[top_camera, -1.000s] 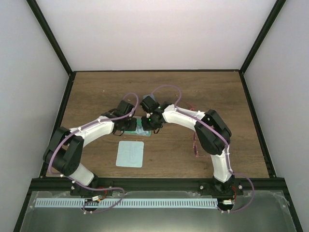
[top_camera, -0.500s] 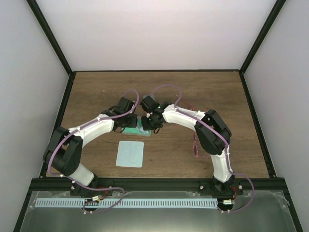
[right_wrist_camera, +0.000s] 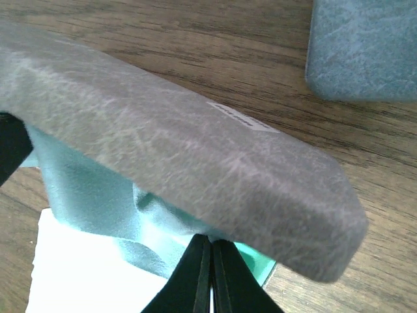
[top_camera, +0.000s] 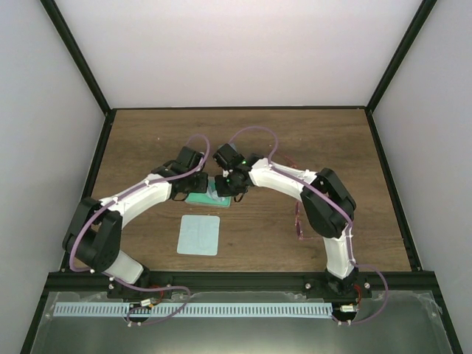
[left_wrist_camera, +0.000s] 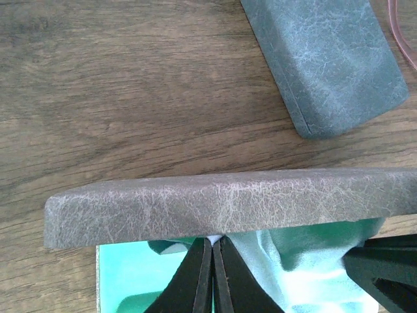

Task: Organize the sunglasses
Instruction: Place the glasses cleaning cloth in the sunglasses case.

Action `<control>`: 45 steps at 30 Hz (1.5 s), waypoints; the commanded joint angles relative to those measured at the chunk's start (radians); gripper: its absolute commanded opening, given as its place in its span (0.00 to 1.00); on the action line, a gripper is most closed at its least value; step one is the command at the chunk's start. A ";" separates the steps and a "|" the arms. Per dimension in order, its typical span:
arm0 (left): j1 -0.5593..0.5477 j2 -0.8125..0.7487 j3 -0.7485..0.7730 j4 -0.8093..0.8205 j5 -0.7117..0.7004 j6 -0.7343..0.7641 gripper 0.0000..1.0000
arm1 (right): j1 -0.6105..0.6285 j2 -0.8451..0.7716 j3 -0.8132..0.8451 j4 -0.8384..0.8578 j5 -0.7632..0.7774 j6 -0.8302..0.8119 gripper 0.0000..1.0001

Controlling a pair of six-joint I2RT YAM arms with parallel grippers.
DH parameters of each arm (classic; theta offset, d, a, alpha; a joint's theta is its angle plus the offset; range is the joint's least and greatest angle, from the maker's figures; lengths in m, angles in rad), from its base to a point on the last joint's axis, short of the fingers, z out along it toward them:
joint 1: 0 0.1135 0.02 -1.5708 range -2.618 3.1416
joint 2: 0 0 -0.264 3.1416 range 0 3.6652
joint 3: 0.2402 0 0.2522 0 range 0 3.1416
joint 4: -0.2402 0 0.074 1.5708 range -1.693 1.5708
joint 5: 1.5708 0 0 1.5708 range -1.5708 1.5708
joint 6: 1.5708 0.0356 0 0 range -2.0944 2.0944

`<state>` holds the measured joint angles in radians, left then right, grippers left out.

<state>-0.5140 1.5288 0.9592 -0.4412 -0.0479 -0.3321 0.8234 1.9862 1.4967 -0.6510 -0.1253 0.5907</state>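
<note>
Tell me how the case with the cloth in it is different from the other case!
The near case is open, green lining and a rumpled teal cloth showing under its lid; the far case is shut. The near case looks greyer, the far case bluer. Both are oblong with a crackled, leathery skin and rounded corners.

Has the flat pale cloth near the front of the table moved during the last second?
No. The cloth lies at the same spot, equally far from the front rail as before.
</note>
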 commanded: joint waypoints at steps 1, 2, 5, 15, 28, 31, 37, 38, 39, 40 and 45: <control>0.006 -0.036 0.016 0.003 0.000 0.012 0.04 | 0.016 -0.061 0.007 0.000 0.018 0.000 0.01; 0.007 -0.037 0.013 0.006 0.002 0.012 0.04 | 0.016 -0.062 0.002 0.002 0.025 0.001 0.01; 0.006 -0.034 0.004 0.016 0.008 0.013 0.04 | 0.015 -0.059 0.001 0.005 0.041 0.003 0.01; 0.011 0.001 0.008 0.027 0.000 0.035 0.04 | 0.017 -0.021 0.014 0.006 0.049 0.000 0.01; 0.017 0.023 -0.044 0.046 0.014 0.044 0.04 | 0.032 0.033 -0.010 0.033 0.021 0.007 0.01; 0.017 0.029 -0.052 0.048 0.013 0.048 0.04 | 0.032 0.041 -0.015 0.037 0.021 0.009 0.01; 0.018 0.033 -0.074 0.057 0.014 0.051 0.04 | 0.033 0.051 -0.018 0.037 0.035 0.007 0.01; 0.017 0.034 -0.079 0.059 0.015 0.051 0.04 | 0.033 0.053 -0.017 0.035 0.039 0.006 0.01; 0.018 0.036 -0.082 0.060 0.016 0.050 0.04 | 0.032 0.055 -0.016 0.035 0.042 0.005 0.01; 0.018 0.035 -0.086 0.063 0.017 0.050 0.04 | 0.032 0.057 -0.014 0.035 0.045 0.003 0.01; 0.018 0.039 -0.099 0.068 0.013 0.051 0.04 | 0.033 0.067 -0.014 0.033 0.049 0.001 0.01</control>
<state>-0.5022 1.5528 0.8745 -0.3943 -0.0402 -0.2909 0.8505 2.0346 1.4742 -0.6193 -0.0956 0.5945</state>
